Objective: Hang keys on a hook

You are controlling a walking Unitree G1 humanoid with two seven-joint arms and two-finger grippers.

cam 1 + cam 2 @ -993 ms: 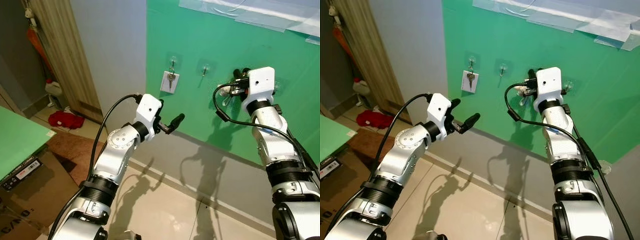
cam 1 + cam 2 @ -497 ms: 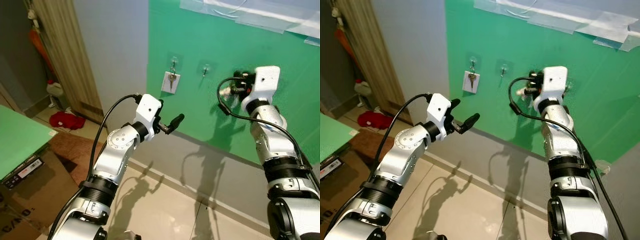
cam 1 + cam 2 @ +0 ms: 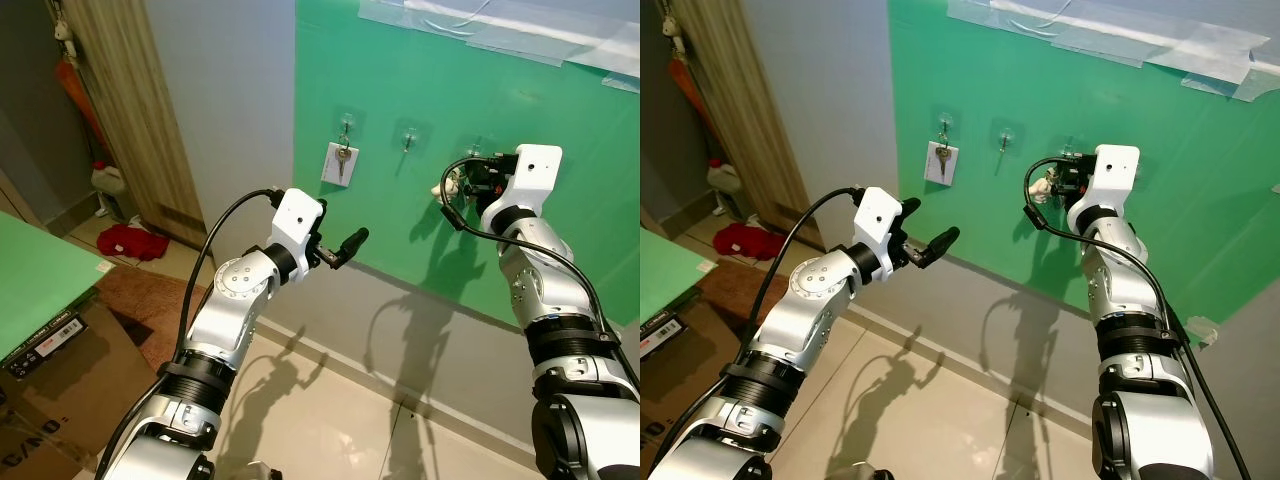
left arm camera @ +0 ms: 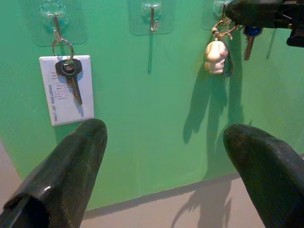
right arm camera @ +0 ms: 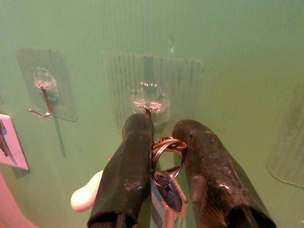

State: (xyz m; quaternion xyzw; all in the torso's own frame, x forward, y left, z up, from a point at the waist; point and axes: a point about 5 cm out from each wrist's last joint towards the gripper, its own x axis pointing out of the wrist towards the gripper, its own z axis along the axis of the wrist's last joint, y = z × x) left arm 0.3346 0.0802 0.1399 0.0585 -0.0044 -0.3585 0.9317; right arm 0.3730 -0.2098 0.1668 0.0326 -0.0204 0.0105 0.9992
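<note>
Four clear stick-on hooks sit in a row on the green wall board (image 3: pixel 560 230). The first hook (image 3: pixel 345 125) carries a dark key and a white card (image 3: pixel 339 164). The second hook (image 3: pixel 409 138) is bare. At the third hook (image 5: pixel 148 105) my right gripper (image 5: pixel 164 128) is shut on the ring of the keys (image 5: pixel 167 147), with a blue-headed key and a white figurine (image 4: pixel 214 57) dangling below. I cannot tell whether the ring rests on the hook. My left gripper (image 3: pixel 930 222) is open, held back from the wall and level with the hooks.
A wooden door (image 3: pixel 130 110) stands at the far left, with a red cloth (image 3: pixel 130 240) on the floor by it. A cardboard box (image 3: pixel 60 380) and a green tabletop (image 3: pixel 30 280) lie at the lower left. Taped plastic (image 3: pixel 500 25) runs along the board's top.
My right wrist has sunk a little and turned, its fingers still at the third hook with the keys still in them. The left arm has stayed put.
</note>
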